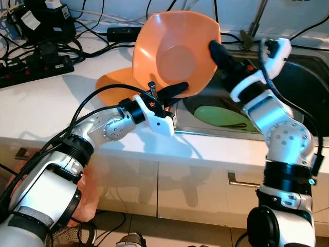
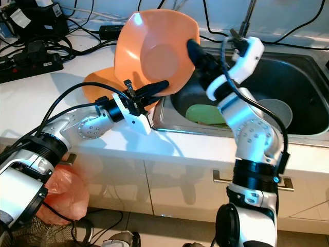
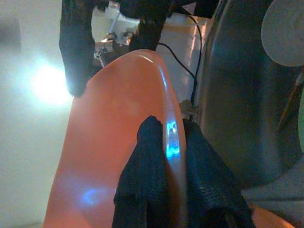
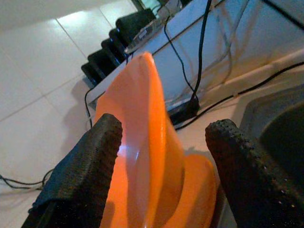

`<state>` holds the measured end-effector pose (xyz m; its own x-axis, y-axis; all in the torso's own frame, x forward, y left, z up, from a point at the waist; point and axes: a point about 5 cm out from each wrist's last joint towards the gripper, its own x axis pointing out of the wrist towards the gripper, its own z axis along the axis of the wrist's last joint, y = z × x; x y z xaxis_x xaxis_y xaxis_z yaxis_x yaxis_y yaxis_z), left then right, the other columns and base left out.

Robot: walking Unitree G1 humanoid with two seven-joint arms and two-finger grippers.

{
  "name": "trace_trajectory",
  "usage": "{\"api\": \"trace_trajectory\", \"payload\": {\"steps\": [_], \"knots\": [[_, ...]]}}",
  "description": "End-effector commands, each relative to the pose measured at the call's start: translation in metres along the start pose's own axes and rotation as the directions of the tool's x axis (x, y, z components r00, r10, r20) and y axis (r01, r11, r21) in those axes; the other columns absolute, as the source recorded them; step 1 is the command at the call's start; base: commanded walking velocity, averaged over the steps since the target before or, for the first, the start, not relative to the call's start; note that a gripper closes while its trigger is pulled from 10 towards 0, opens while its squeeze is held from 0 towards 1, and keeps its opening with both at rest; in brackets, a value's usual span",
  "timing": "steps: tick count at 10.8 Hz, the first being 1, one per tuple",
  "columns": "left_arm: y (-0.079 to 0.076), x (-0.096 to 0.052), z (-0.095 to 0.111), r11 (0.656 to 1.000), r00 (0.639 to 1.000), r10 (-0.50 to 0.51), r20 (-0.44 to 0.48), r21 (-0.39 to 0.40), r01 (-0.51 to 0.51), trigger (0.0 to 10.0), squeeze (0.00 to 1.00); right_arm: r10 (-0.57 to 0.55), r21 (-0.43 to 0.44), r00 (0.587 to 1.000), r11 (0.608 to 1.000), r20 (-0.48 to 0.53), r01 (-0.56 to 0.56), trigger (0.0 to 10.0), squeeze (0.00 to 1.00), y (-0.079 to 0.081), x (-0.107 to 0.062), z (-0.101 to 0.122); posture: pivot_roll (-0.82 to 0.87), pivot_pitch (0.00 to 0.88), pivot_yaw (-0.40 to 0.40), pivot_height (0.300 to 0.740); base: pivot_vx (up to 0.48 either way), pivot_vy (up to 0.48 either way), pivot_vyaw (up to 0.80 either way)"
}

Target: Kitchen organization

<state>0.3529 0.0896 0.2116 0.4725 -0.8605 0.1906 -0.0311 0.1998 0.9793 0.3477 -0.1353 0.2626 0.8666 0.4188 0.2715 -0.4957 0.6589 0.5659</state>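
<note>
Two grippers meet one orange bowl point(image 1: 175, 54), held tilted on edge above the white table point(image 1: 46, 103) beside the sink point(image 2: 288, 77). The left gripper point(image 3: 167, 156) is clamped on the bowl's lower rim. The right gripper point(image 4: 164, 142) straddles the right-hand rim, fingers spread, one pad touching. A second orange bowl point(image 1: 110, 87) rests on the table beneath. A green plate point(image 2: 203, 114) lies in the sink.

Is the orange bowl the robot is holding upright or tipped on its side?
Tipped. The orange bowl stands on edge above the counter, hollow facing the camera; left gripper pinches its lower rim, right gripper straddles its right-hand rim.
</note>
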Motion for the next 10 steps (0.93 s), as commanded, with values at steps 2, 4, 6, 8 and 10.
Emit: {"api": "trace_trajectory", "payload": {"steps": [2, 4, 6, 8, 10], "knots": [[0.005, 0.006, 0.007, 0.999, 0.998, 0.039, 0.048, 0.022, -0.040, 0.0, 0.00, -0.029, -0.015, 0.998, 0.999, -0.058, 0.028, 10.0, 0.00, 0.001, 0.009, -0.008, 0.11, 0.085, -0.005, 0.740, 0.000, 0.000, 0.00], [0.004, 0.007, 0.010, 0.999, 0.997, 0.048, 0.059, 0.017, -0.049, 0.0, 0.00, -0.080, 0.010, 0.992, 0.997, -0.098, 0.081, 0.0, 0.00, -0.004, 0.015, -0.012, 0.11, 0.084, -0.005, 0.740, 0.000, 0.000, 0.00], [0.002, 0.004, 0.009, 0.999, 0.997, 0.039, 0.059, 0.018, -0.040, 0.0, 0.00, -0.185, -0.037, 0.975, 0.983, -0.123, 0.182, 0.0, 0.00, -0.007, 0.024, -0.004, 0.11, 0.080, -0.004, 0.740, 0.000, 0.000, 0.00], [-0.002, 0.000, 0.010, 0.998, 0.997, 0.013, 0.082, 0.056, -0.018, 0.0, 0.00, -0.198, -0.039, 0.972, 0.980, -0.128, 0.195, 0.0, 0.00, -0.003, 0.028, 0.004, 0.11, 0.077, -0.009, 0.740, 0.000, 0.000, 0.00], [-0.005, -0.007, 0.008, 0.998, 0.997, -0.001, 0.078, 0.070, -0.004, 0.0, 0.00, -0.226, -0.016, 0.961, 0.974, -0.158, 0.226, 0.4, 0.00, -0.004, 0.029, 0.005, 0.11, 0.074, -0.011, 0.740, 0.000, 0.000, 0.00]]}}
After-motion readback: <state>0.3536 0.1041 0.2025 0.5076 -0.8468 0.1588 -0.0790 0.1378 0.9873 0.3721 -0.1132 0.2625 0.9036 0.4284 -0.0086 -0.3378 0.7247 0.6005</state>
